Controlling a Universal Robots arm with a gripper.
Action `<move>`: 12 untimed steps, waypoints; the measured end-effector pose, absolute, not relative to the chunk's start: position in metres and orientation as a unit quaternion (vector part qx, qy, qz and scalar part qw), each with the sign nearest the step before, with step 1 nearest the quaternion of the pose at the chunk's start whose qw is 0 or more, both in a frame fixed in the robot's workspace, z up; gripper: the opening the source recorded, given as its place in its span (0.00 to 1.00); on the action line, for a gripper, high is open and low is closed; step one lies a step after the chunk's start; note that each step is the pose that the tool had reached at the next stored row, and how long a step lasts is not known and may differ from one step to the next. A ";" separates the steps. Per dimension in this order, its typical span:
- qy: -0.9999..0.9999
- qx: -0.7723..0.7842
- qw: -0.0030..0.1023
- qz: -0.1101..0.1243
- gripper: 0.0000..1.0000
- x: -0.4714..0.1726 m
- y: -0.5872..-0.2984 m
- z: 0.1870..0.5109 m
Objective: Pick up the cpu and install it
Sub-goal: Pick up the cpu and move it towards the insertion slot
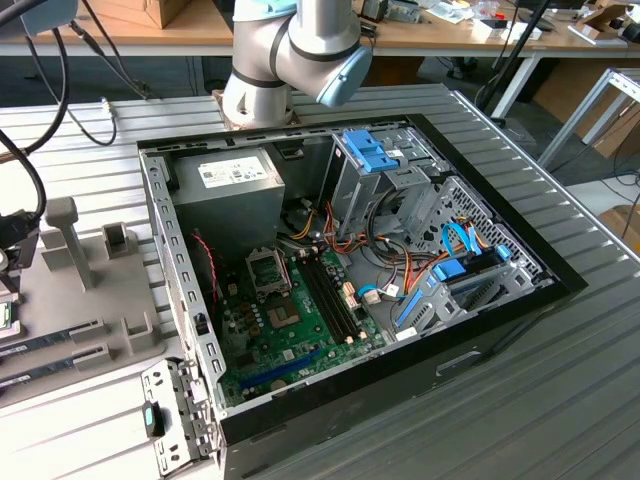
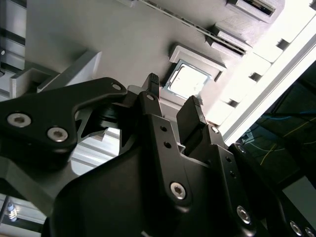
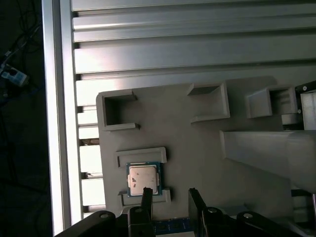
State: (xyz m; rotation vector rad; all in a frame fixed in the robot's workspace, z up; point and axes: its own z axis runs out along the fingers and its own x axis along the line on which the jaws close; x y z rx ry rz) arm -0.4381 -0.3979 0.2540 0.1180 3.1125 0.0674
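The end effector (image 3: 169,192) stands open in both wrist views, its two black fingers (image 2: 154,81) spread apart with nothing between them. In the first wrist view it hangs close to the cpu (image 3: 143,178), and one fingertip overlaps the chip's near edge; whether they touch cannot be told.

On the exterior view's left, a grey holder (image 1: 60,300) lies on the ribbed metal desk (image 1: 560,400). The cpu rests flat in a shallow framed pocket of this holder (image 3: 197,148), silver top up, near the holder's edge. The second wrist view shows the cpu (image 2: 190,81) just past the fingertips of the end effector (image 2: 174,90).

In the middle of the exterior view, an open computer case (image 1: 560,280) lies on its side, with the green board (image 1: 270,330) facing up. The arm (image 1: 290,50) rises behind the case.
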 end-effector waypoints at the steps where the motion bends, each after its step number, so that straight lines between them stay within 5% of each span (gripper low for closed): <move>1: 0.999 0.038 0.013 0.022 0.42 -0.438 -0.398 0.254; 12: 0.999 0.038 0.013 0.022 0.42 -0.442 -0.398 0.253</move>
